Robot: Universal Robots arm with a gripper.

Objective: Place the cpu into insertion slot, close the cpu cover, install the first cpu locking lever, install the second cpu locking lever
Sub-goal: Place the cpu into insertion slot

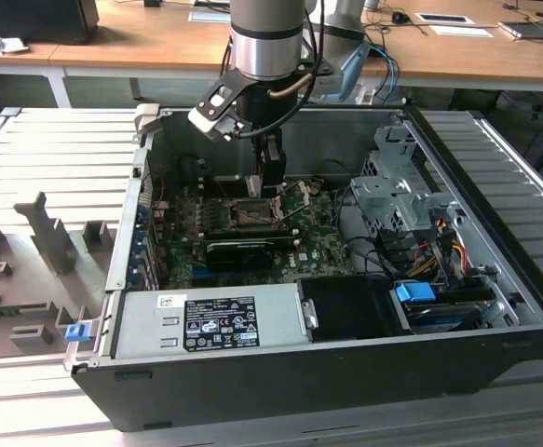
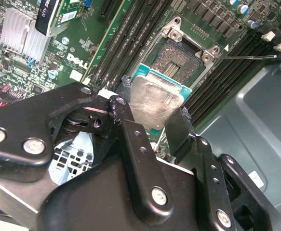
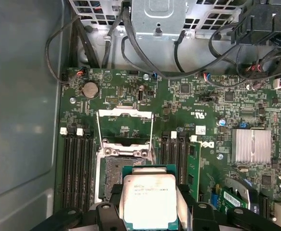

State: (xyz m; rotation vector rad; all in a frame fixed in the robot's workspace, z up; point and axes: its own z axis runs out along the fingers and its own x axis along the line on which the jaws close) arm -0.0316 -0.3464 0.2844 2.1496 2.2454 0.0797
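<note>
Ribbed grey table (image 1: 47, 158) panels carried the open black computer case (image 1: 299, 372), which lay with its interior facing up. Nearest the exterior view, we observed the grey power supply (image 1: 206, 321) along the front wall, with a blue tab (image 1: 415, 291) towards the exterior view's left. Beyond these lay the green motherboard (image 1: 318, 247) and a long black card (image 1: 238, 250). Further in, the arm reached down into the case, and the claw (image 1: 269, 182) hung just above the insertion slot (image 1: 251, 212).

In both wrist views, the claw (image 2: 154, 109) (image 3: 150, 199) was clenched on the cpu (image 2: 154, 98) (image 3: 149, 195), with one black finger on each of two opposite edges. The pale metal top faced the cameras. The cpu was held over one edge of the insertion slot (image 2: 179, 60) (image 3: 112, 175) and overlapped it in part; we could not tell whether the two touched. The slot's contact field was exposed.

Past the slot, the cpu cover (image 3: 126, 113) stood raised off it. A thin locking lever (image 2: 248, 57) stood free above the memory slots (image 2: 227, 70) (image 3: 77, 168). A finned silver heat sink (image 3: 251, 144) sat well apart on the board.

Farthest back, a wooden table (image 1: 113, 47) ran behind the case.
</note>
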